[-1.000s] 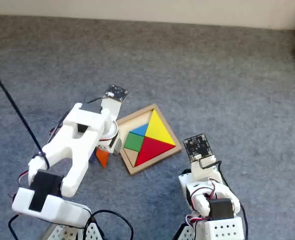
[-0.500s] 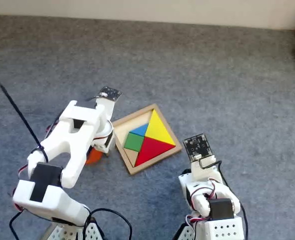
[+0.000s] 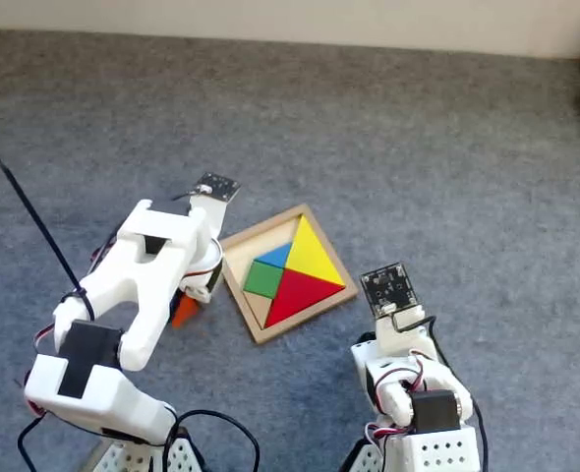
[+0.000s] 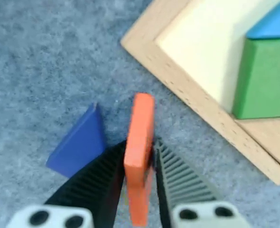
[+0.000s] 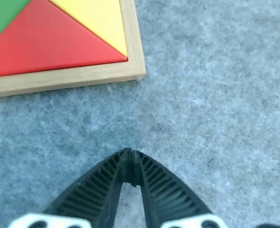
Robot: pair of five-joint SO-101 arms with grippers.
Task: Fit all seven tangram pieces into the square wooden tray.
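Grey carpet (image 3: pixel 418 128), left jaws grasping the orange wooden tangram piece (image 4: pixel 139 142) on edge beside the square wooden tray (image 4: pixel 168 69), right jaws clenched empty; next I lay it flat inside.

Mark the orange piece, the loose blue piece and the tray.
orange piece (image 4: pixel 141 123): left wrist view, narrow edge face
loose blue piece (image 4: pixel 78 140): left wrist view, top face
tray (image 4: pixel 178 78): left wrist view, wooden rim

no text, label, number or sign can be read on anything.
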